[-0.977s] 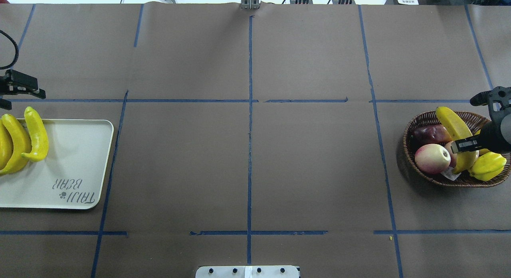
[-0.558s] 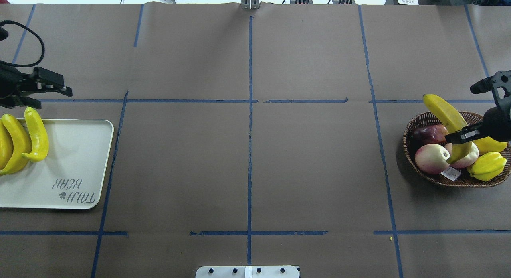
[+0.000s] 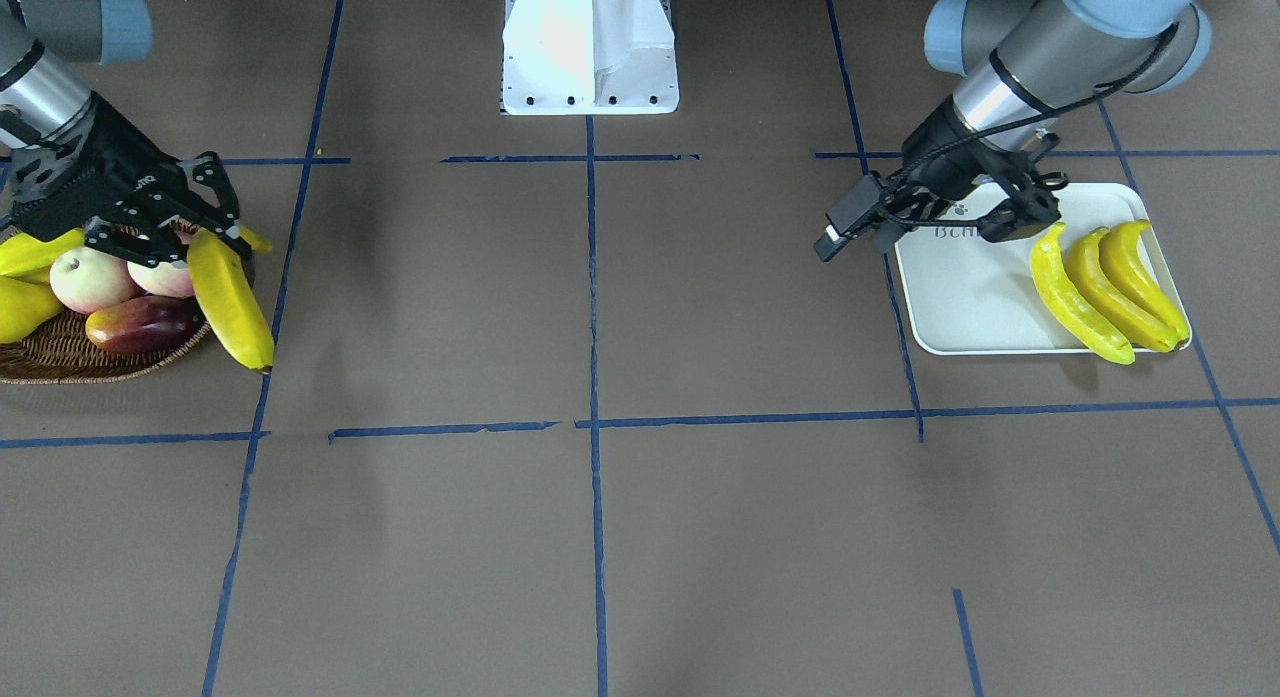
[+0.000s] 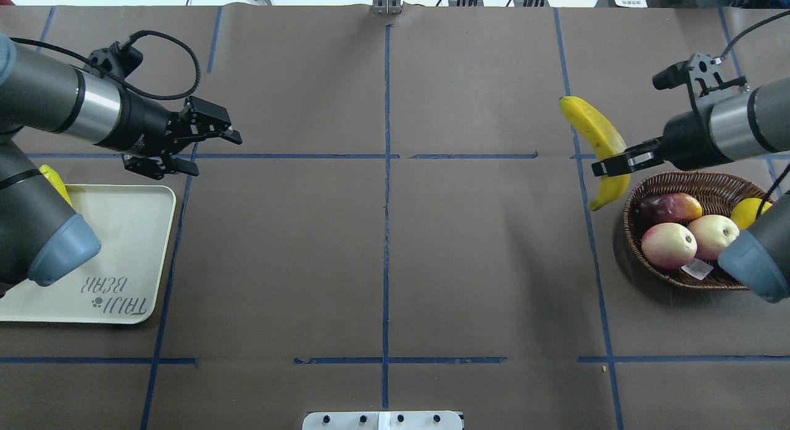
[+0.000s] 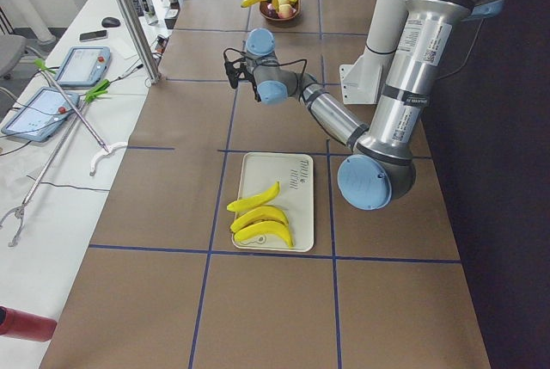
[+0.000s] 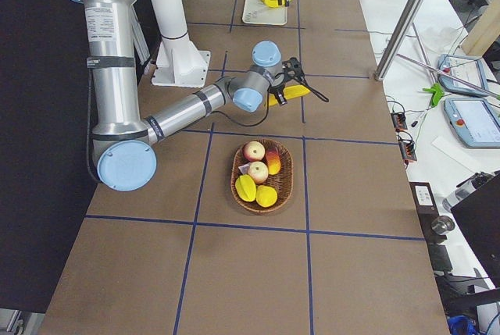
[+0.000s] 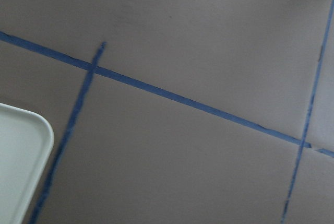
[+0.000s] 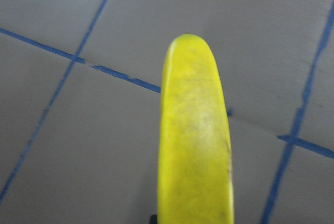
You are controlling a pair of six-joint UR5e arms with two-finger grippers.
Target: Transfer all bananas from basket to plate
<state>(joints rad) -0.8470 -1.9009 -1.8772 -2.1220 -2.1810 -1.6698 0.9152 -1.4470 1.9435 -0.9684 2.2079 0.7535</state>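
Note:
My right gripper [image 4: 608,163] is shut on a yellow banana [image 4: 594,131] and holds it in the air just left of the wicker basket [image 4: 676,281]. The same banana shows in the front view [image 3: 232,302] and fills the right wrist view [image 8: 195,145]. Three bananas [image 3: 1100,287] lie side by side on the off-white plate [image 3: 960,297]; in the overhead view my left arm hides most of them. My left gripper [image 4: 217,153] is open and empty, above the table just beyond the plate's [image 4: 123,245] far right corner.
The basket holds two peaches [image 4: 669,245], a dark red mango [image 4: 669,206] and a yellow pear [image 4: 745,211]; a starfruit shows in the right side view [image 6: 245,187]. Blue tape lines cross the brown table. The robot base [image 3: 590,47] stands at the near middle edge.
My right gripper has lifted the banana out of the basket and carried it up and to the left. My left arm has swung right, away from the plate, with its gripper open.

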